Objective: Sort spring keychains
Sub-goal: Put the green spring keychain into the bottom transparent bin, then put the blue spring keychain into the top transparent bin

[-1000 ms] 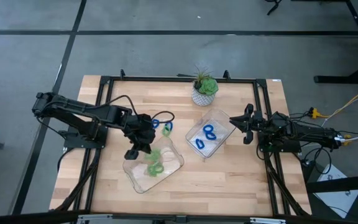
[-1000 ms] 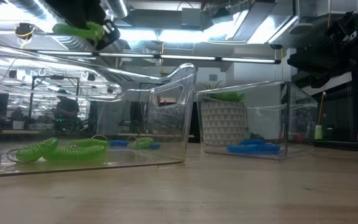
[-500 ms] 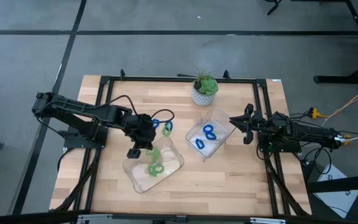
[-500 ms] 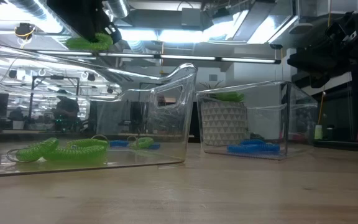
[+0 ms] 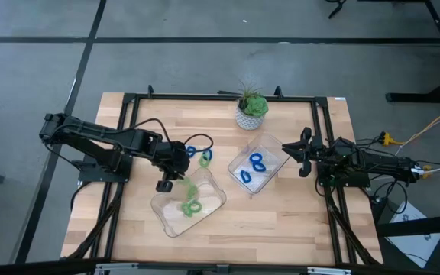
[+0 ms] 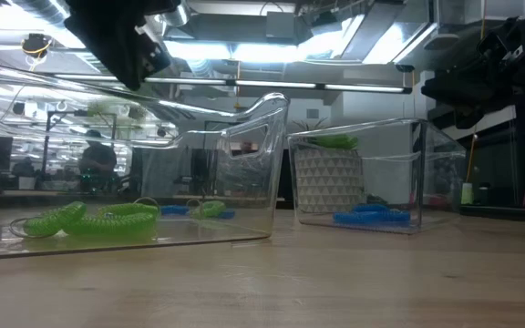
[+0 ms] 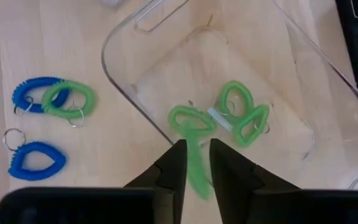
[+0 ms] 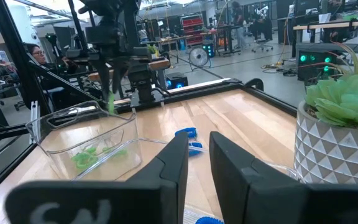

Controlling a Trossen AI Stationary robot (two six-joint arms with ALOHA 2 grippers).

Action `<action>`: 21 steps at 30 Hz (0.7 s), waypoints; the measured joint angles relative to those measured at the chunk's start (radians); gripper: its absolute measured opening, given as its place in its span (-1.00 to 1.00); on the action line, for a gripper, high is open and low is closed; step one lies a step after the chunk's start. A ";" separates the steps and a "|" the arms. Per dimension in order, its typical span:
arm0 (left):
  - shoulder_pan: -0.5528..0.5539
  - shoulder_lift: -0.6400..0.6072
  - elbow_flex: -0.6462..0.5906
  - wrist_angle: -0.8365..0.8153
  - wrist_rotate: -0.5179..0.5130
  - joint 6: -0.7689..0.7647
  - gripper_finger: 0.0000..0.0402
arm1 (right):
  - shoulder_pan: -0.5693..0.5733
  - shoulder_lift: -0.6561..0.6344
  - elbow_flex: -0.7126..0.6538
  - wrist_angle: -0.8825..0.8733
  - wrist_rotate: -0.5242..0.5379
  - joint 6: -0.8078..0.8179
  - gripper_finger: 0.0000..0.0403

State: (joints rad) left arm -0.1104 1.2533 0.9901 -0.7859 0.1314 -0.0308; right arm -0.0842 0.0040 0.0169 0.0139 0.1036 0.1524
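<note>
My left gripper (image 5: 176, 180) hovers open over the near-left clear tray (image 5: 212, 200). A green spring keychain (image 7: 195, 168) shows as a blur in mid-air just below its fingertips (image 6: 108, 109), apart from them. Two more green keychains (image 7: 244, 115) lie on that tray's floor. The second clear tray (image 5: 273, 145) holds three blue keychains (image 5: 255, 162). On the bare wood beside the left tray lie a blue and a green keychain overlapping (image 7: 51, 98) and one more blue keychain (image 7: 36, 160). My right gripper (image 5: 287, 150) waits open at the right tray's far-right side.
A green potted plant in a white pot (image 5: 250, 108) stands at the table's far edge, behind the right tray. A black frame (image 5: 220, 97) runs around the tabletop. Bare wood stretches along the near edge (image 5: 266, 229).
My left gripper, holding a green keychain above the left tray, has drawn slightly toward the table's far edge and let go. The keychain has left the fingers and is dropping toward the tray floor. My right arm has kept still.
</note>
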 joint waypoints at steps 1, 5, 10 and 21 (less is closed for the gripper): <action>0.000 0.000 0.000 -0.001 0.000 -0.004 -0.65 | 0.000 0.000 0.000 0.000 0.000 0.000 -0.67; 0.000 0.000 0.000 0.005 0.016 -0.030 -0.53 | 0.000 0.000 0.000 0.000 0.000 0.000 -0.67; 0.000 0.000 0.000 0.007 0.017 -0.036 -0.39 | 0.000 0.000 0.000 0.000 0.000 0.000 -0.67; 0.003 0.000 0.000 0.013 -0.177 -0.039 -0.23 | 0.000 0.000 0.000 0.000 0.000 0.000 -0.67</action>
State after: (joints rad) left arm -0.1070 1.2530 0.9901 -0.7730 -0.0460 -0.0693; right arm -0.0841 0.0040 0.0166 0.0139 0.1036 0.1524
